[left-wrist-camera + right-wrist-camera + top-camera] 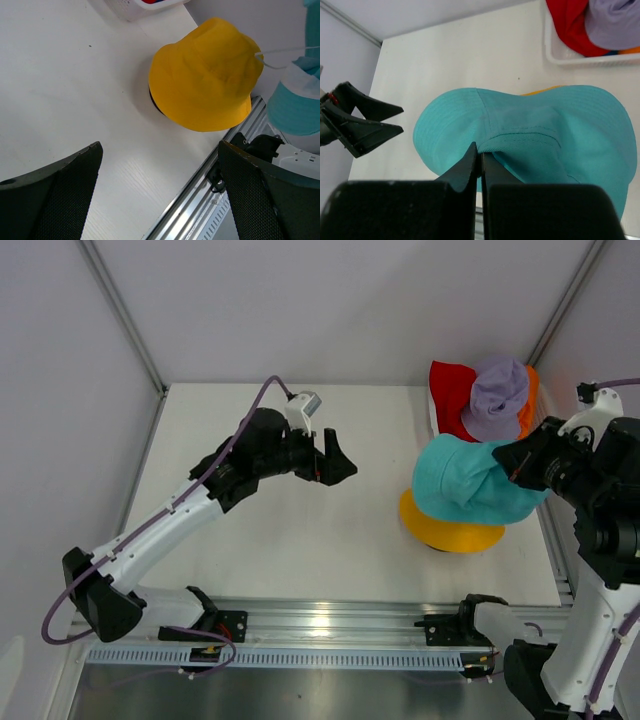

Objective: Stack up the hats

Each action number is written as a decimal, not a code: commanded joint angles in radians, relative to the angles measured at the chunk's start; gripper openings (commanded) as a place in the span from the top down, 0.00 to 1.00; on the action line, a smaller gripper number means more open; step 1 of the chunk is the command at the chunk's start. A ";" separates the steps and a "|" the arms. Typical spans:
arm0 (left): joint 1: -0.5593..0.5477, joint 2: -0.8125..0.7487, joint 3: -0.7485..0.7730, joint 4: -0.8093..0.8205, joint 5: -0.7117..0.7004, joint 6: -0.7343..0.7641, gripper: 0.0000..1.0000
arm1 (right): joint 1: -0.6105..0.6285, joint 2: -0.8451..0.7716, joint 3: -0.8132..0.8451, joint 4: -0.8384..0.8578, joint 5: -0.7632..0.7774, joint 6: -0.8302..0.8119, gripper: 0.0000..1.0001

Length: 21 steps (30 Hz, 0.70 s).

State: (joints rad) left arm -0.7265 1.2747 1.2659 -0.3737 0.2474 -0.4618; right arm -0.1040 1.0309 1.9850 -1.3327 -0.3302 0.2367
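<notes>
A yellow hat (450,528) sits on a dark stand at the table's right front; it also shows in the left wrist view (202,75). My right gripper (512,462) is shut on the brim of the teal hat (468,480) and holds it just above the yellow one; in the right wrist view the teal hat (545,135) hangs from my pinched gripper (481,152). The lavender hat (497,398), red hat (452,385) and orange hat (528,400) lie in the basket. My left gripper (340,462) is open and empty over the table's middle. A bit of the dark blue hat shows in the basket.
A white mesh basket (560,52) stands at the back right by the wall. An aluminium rail (330,625) runs along the table's front edge. A little of the dark stand (153,100) shows under the yellow hat.
</notes>
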 commanded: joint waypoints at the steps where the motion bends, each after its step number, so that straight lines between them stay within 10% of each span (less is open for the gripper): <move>1: -0.007 0.005 0.053 -0.001 0.003 0.014 0.00 | 0.004 0.003 -0.096 0.147 -0.088 0.026 1.00; 21: -0.122 0.253 0.073 0.565 0.095 -0.454 0.02 | 0.004 0.061 -0.426 0.366 0.008 -0.017 0.98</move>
State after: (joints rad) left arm -0.8204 1.4853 1.2858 0.0120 0.3218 -0.7898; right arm -0.1020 1.0912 1.5650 -1.0431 -0.3134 0.2276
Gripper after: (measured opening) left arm 0.989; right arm 0.017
